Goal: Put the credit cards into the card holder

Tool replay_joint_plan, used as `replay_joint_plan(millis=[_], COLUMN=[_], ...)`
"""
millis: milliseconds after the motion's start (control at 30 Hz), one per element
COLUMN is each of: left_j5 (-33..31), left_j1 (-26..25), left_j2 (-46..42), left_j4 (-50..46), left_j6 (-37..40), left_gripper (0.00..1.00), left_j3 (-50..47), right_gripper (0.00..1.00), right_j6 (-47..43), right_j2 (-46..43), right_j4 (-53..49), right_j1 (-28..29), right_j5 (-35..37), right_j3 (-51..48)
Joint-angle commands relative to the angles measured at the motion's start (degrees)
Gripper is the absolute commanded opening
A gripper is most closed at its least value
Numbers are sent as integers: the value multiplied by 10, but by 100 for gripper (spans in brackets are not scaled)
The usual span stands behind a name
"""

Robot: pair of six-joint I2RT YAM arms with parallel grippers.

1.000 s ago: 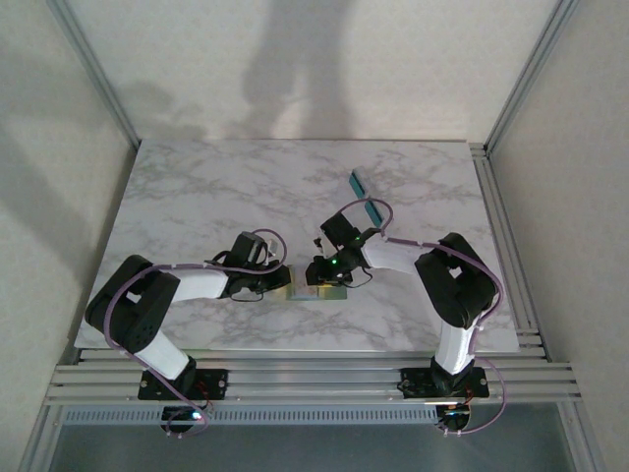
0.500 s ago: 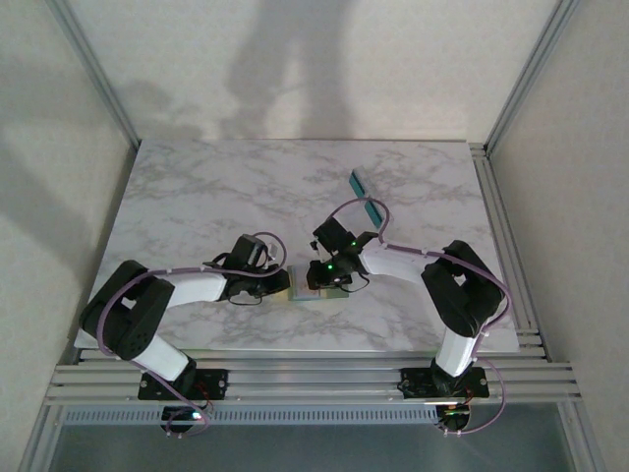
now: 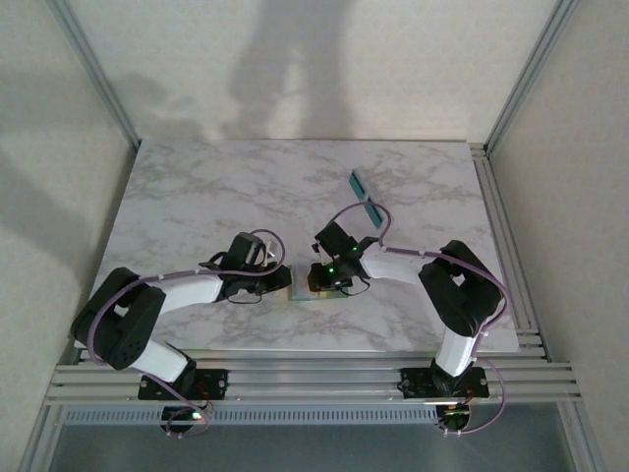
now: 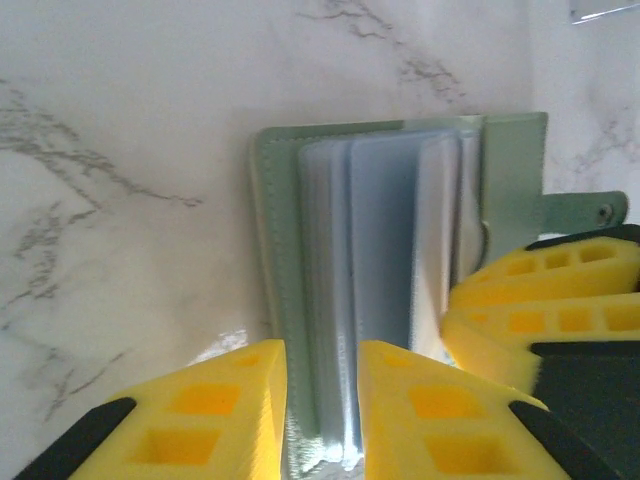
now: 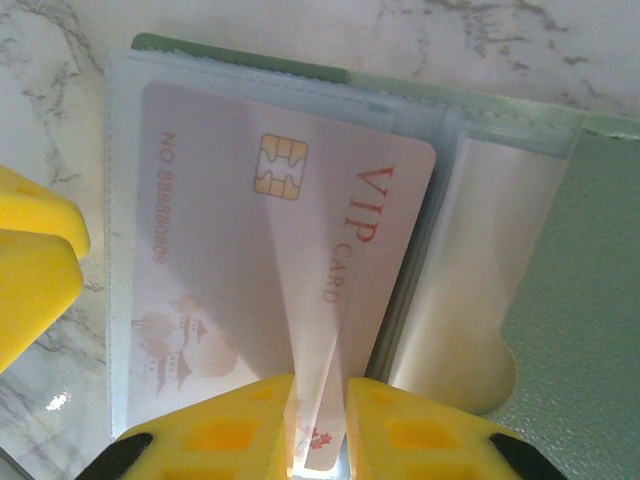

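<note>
Toward the near middle of the marble tabletop (image 3: 197, 197), the card holder (image 4: 512, 170) is laid open, with both arms bent in over it. At its left end the left gripper (image 4: 322, 410) is seen with the jaws set narrow, opening just above the green cover and the stack of clear sleeves (image 4: 385, 260). The holder is thus not held at that end. A strap (image 4: 585, 210) with a snap sticks out from one side of the cover.

Further right, the right gripper (image 5: 320, 440) is shown with the jaws almost together, pinched on the near end of the pale pink card (image 5: 250, 250). The card's gold chip and VIP lettering are seen through a cloudy sleeve. It is judged to be most of the way in, with only the seating left to do.

Well to the right and further back, two teal cards (image 3: 373, 209) are found on the tabletop, apart from the holder. Whether they lie flat cannot be told.

The cards are judged light, stiff and slick, so they are best taken by a short end with the jaws across the faces. A flat one may need to be tipped up at an edge first. The sleeves are judged soft and floppy, easily buckled or dragged. The holder is better gripped by its firmer cover edge while a card is slid in straight.
</note>
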Motion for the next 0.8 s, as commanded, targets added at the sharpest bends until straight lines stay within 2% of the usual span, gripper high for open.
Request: replay_joint_plan(millis=[0,167,567,767], left_j5=[29,50,37,40], left_j1=[0,-1,-1,-2], left_j2=[-11,4,15,13], left_j4=[25,27,3,-8], left_j6=[-15,-10,-3,3], left_gripper=[26,29,29,33], left_j3=[-8,7,31,44], right_gripper=[20,19,18,17], right_j6=[13,28,31,29], right_j2=[16,19,26,27], right_j4=[37,91,120,121], right_j1=[0,-10,-19,-19], right_j5=[-19,-53,-75,-77], right_j3=[-23,-48,-64,-65])
